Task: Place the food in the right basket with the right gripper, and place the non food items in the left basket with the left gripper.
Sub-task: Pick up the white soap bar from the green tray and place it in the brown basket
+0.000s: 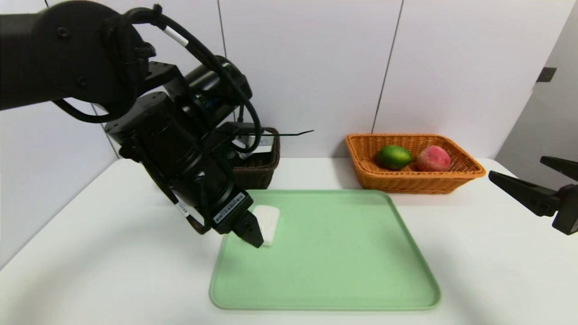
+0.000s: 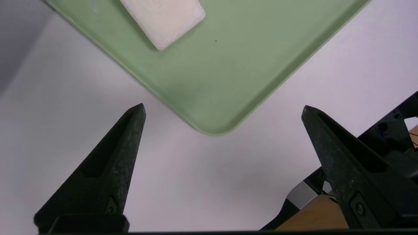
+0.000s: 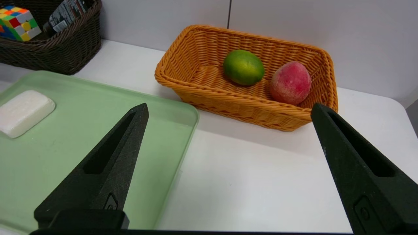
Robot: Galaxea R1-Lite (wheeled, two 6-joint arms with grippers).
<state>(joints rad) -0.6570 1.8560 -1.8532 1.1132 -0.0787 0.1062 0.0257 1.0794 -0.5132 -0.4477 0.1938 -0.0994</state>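
Left gripper point(image 2: 223, 109) jaws spread wide, holding nothing; it points steeply down over the near-left corner area of the green tray point(image 1: 325, 271), fingertips above the table point(image 1: 113, 253) just off the tray's rounded corner in the left wrist view. In the head view one fingertip overlaps the white soap bar point(image 1: 267, 223), but contact cannot be confirmed; the wrist view shows the bar point(image 2: 163, 19) lying flat on the tray, apart from both fingers. Right gripper point(image 3: 228, 109) also wide open and empty, held roughly level at the right edge of the table, well apart from the tray's contents. Orange basket point(image 3: 248, 107) behind the tray on the right holds a lime point(image 3: 243, 67) and a peach point(image 3: 290, 83), side by side, near each other. Dark basket point(image 3: 65, 49) behind the tray on the left holds a colour cube point(image 3: 18, 21) and a dark labelled item, partly hidden. Soap is the only object on the tray.
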